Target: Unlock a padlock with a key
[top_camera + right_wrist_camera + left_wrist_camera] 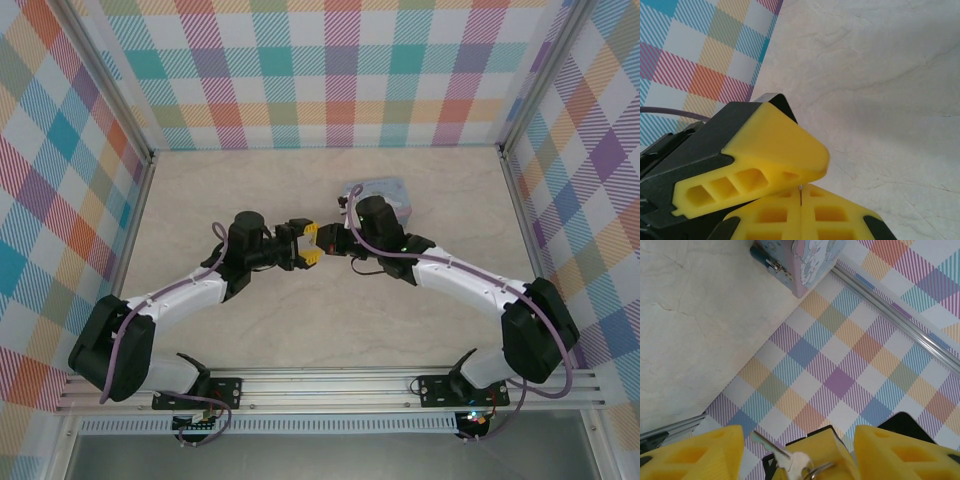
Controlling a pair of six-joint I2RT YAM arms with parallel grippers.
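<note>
Tin [802, 257] sits on the surface [695, 330], well beyond both jaws. The padlock [761, 255] is prob. the dark bit by its clasp, too small to confirm. Left jaws gape wide, straddling the right jaws, which are clamped on the key [771, 446]; its blade pokes out btwn the left pads [695, 455]. Risk: even w/ blade & head exposed, left could pinch yellow pad instead, or key twists & drops. Grip depth on key is hidden.
</note>
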